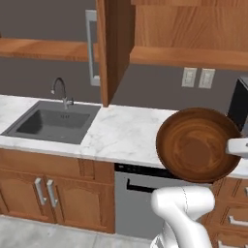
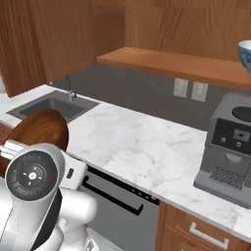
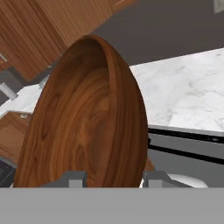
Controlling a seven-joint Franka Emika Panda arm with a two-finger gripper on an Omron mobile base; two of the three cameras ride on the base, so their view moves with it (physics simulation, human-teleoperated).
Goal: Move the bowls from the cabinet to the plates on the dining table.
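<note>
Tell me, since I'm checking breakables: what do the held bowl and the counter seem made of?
Held bowl: apparently glossy dark brown wood, with visible grain and sheen. Counter: looks like white polished marble, going by the grey veining; it could be an imitation.

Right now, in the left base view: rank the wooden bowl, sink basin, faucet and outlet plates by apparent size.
1. Wooden bowl; it is held up nearer the camera.
2. Sink basin.
3. Faucet.
4. Outlet plates, each smaller than the faucet.
</note>
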